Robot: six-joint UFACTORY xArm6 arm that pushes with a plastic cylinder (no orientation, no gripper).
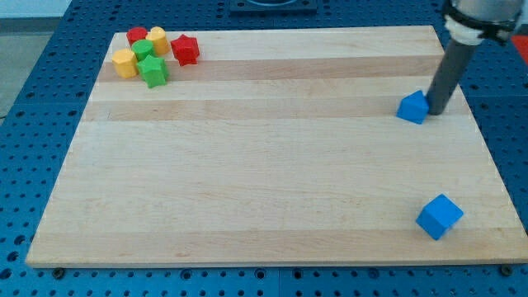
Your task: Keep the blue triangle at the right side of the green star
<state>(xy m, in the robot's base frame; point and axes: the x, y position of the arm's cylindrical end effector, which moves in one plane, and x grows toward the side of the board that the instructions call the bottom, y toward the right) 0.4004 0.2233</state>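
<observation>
Blue triangle (412, 107) sits over on the right side of the wooden board (264, 165), toward the far edge, and the rod's tip (435, 111) is pressed right up against its right flank, touching or as good as touching. The dark rod (450, 70) slants up from there to the upper right and out of the view's top. No gripper on this arm, so nothing opens or closes; the tip holds nothing, it only leans beside the block.

Green star (153, 72) is way across the board, in the far left corner, well apart from the triangle. It is packed into a tight cluster: a round green block (143, 49) just behind it, a yellow block (124, 63) touching on its left, a red block (137, 35) at the far end of the group, a second yellow block (157, 40) beside that, and a red star (186, 49) on the cluster's right edge. Exact shapes of the yellow pieces and the far red one are hard to make out at this size.

Down in the near right corner, a blue cube (439, 216) stands alone, clear of everything, well apart from the triangle and the tip. As it lies, the triangle is to the right of the green star, with the whole bare middle of the board between them.
</observation>
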